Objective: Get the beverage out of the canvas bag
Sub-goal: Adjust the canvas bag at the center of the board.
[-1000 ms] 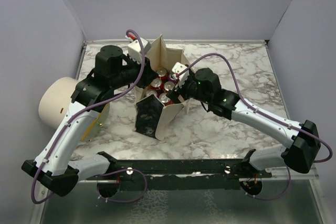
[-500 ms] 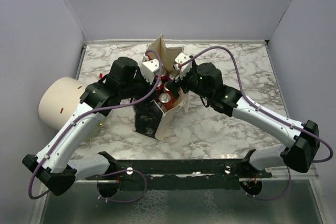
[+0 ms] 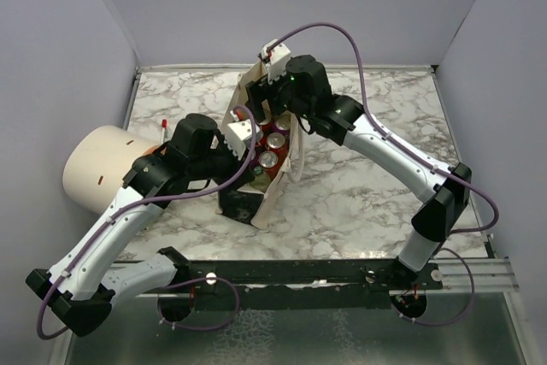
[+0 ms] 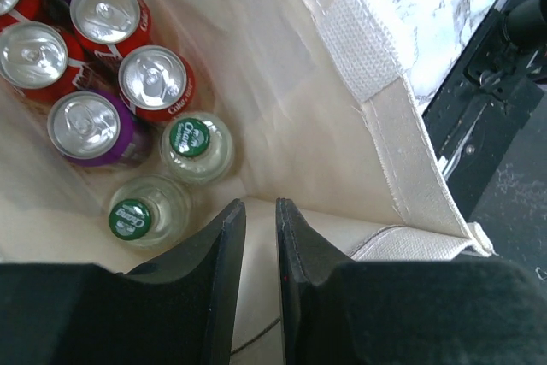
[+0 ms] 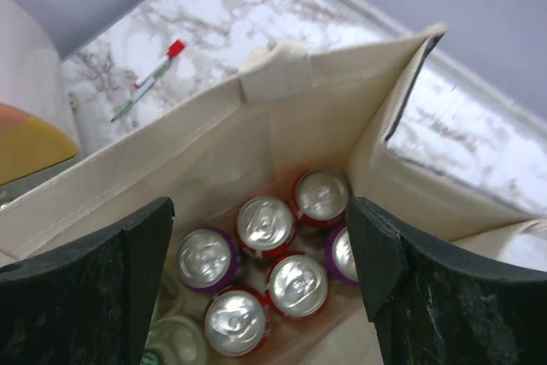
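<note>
Pale lilac walls close in three sides of a white, grey-veined marble bench (image 3: 367, 203), with a black rail (image 3: 299, 275) running along its near edge where both arms are bolted.

Near the middle of the bench the canvas bag (image 3: 280, 184) stands upright with its mouth open. Its black printed panel (image 3: 239, 201) faces the near side. The drinks sit upright on the bag's floor, packed close together: red cans (image 5: 295, 285), purple cans (image 5: 205, 258) and two clear bottles with green caps (image 4: 195, 144). In the left wrist view the bottles stand side by side at the near end of the cluster, and one red can just beside them shows the word Coke. None of the drinks is lifted; all are down inside the bag.

The right end effector (image 5: 259, 211) hangs over the far part of the bag's mouth. Its fingers are spread wide with nothing between them, and the can tops show below in the gap.

The left end effector (image 4: 259, 207) reaches in from the bag's left side, over the inner face of the near wall. Its two black fingers (image 4: 224, 237) are drawn almost together, with only a thin slit between them. Cream cloth shows through that slit, but I cannot tell whether any of it is pinched or the tips simply hover above it.

Off to the left, a cream cylinder with an orange end (image 3: 98, 167) lies on its side at the bench edge. A red-capped pen (image 5: 152, 76) lies on the marble beyond the bag's left wall.
</note>
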Robot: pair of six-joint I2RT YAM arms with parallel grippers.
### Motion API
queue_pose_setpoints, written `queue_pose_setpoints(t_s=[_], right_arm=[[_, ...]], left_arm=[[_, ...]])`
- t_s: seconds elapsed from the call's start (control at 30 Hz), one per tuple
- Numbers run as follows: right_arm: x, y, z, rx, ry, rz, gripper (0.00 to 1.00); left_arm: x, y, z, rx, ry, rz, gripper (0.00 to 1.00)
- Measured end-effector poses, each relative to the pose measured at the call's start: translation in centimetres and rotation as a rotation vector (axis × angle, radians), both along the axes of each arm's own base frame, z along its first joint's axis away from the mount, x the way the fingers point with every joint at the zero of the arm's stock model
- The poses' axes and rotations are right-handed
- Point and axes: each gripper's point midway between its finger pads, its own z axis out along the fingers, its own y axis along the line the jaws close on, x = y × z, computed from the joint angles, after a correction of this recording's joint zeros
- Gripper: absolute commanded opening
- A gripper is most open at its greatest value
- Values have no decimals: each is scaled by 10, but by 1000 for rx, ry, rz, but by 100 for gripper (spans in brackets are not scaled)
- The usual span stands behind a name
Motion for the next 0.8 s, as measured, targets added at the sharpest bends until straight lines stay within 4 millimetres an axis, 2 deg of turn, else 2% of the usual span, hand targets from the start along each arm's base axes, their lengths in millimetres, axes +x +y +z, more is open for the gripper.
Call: queue_pose_setpoints(t_s=[0.17,0.27,0.37,0.43,0.5,0.63,0.8], right_arm=[[-11,5,-40,-16,152,11,79],[-22,-6,-76,-69,215,9,82],[-35,-24,-118,-155,271,-7,84],[-41,-34,-135,-200,286,-3,85],[-43,-43,-144,-240,279,7,85],[-47,-56,-147,-302,228,37,88],[-72,-76,-157,-398,131,190,93]], left_arm=[[-5,2,-11,10,22,-4,24],[-6,3,-10,6,18,-5,24],[-7,3,-10,6,20,-7,24],[-7,3,-11,3,21,-10,24],[-8,2,-11,-2,19,-14,24],[-7,1,-10,-2,11,-20,24],[-5,1,-9,-2,2,-18,24]])
